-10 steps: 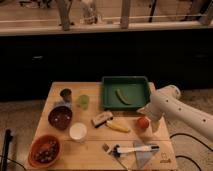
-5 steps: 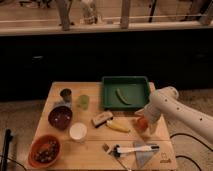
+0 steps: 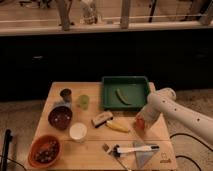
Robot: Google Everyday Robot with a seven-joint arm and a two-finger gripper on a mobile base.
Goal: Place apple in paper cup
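Your robot's white arm (image 3: 167,106) reaches in from the right over the wooden table (image 3: 90,152), and its pincer (image 3: 141,119) sits low at the table's right side, right at the apple (image 3: 139,124). The pincer is partly open and closing. Only an orange-red patch of the apple shows below the arm's tip, just near of the green tray (image 3: 111,100) and just right of the yellow banana-like item (image 3: 117,126).

The paper cup (image 3: 78,131), white and upright, stands well apart from the apple, toward the left and near part of the table. It lies between the dark bowl (image 3: 60,117), on its far left, and the orange bowl (image 3: 44,150), on its near left, whose dark contents you cannot make out.

At the far left you see a dark metal cup (image 3: 65,94) with a translucent green cup (image 3: 84,101) beside it on the right. The tray holds one curved yellow-green piece (image 3: 122,96). A small pale block with a dark edge (image 3: 102,118) lies just left of the banana-like item. Along the near edge lies a white-handled tool (image 3: 134,148), with a grey piece (image 3: 143,156) just near of it.
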